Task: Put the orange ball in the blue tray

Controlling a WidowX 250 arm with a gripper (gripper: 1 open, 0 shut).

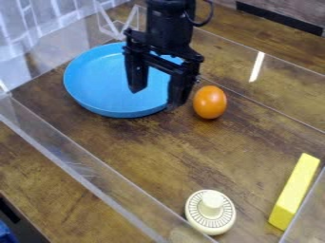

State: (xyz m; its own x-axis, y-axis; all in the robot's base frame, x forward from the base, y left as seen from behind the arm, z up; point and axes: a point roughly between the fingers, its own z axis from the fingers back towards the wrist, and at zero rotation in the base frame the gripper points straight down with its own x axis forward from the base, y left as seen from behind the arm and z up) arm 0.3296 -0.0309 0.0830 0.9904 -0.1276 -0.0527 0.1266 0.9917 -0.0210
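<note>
Well, leftmost on the wooden desk (133,152) sits the round blue tray (89,81), and the black jaws (159,93) hang over its right part, spread wide with nothing between them. Just right of the tray is the glossy orange ball (210,102), close beside the nearer fingertip. Toward the front lies a cream ridged disc with a raised knob (211,211), and farthest right, a yellow rectangular block (295,192).

Your view is moderately lit and slightly soft; fine detail on the dark claw (156,80) is lost. Pale glare marks the counter (178,157).
</note>
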